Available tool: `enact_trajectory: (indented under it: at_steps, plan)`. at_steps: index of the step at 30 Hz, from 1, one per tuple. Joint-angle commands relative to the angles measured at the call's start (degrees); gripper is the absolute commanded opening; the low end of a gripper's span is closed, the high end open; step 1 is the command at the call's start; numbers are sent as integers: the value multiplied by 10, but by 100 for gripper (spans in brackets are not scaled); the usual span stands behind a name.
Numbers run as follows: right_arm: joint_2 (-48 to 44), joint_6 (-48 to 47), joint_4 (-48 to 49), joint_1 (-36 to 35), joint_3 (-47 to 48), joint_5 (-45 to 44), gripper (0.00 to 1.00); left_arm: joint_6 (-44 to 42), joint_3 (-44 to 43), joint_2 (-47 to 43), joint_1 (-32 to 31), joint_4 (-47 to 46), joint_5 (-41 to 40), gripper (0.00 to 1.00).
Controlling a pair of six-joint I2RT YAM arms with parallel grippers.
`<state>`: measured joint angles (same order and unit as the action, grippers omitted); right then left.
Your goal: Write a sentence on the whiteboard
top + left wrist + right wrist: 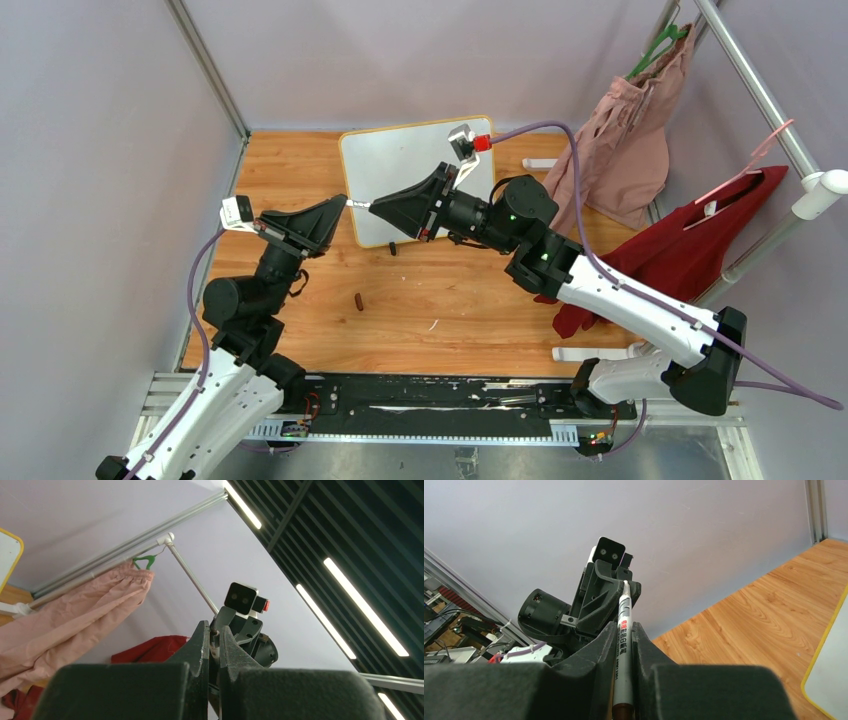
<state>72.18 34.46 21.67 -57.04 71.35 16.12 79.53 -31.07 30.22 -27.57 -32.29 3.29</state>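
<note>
The whiteboard (400,160), white with a yellow-orange frame, lies at the back of the wooden table; its corner also shows in the right wrist view (831,680). The sentence is out of view: the bare part of the board carries no writing. Above the board's near-left corner the two grippers meet tip to tip. My left gripper (340,206) (214,630) is shut on one end of a white marker (357,203) (215,642). My right gripper (374,207) (624,627) is shut on the marker's printed barrel (623,655), whose brown end points toward its palm.
A small dark brown cap (360,300) lies on the wooden table (460,300) in front of the board, with a white scrap (432,325) nearby. A pink garment (625,140) and a red one (690,250) hang from a white rail (770,100) at the right.
</note>
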Motion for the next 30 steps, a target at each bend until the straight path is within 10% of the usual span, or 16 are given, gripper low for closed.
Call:
enact_trajectory:
  at_steps: [1,13,21,30]
  plan:
    - [2,6,46,3,7,18,4,-14,-6,1,-3,9,6,0]
    - [-8,1,42,4,3,40,0,-18,-7,7,-3,7,6,2]
    - [-57,-51,-9,4,-15,-25,0,-41,0,-14,-3,15,-8,83]
    - [-166,-181,-173,3,-56,-237,0,-246,-36,-89,-3,240,-45,98]
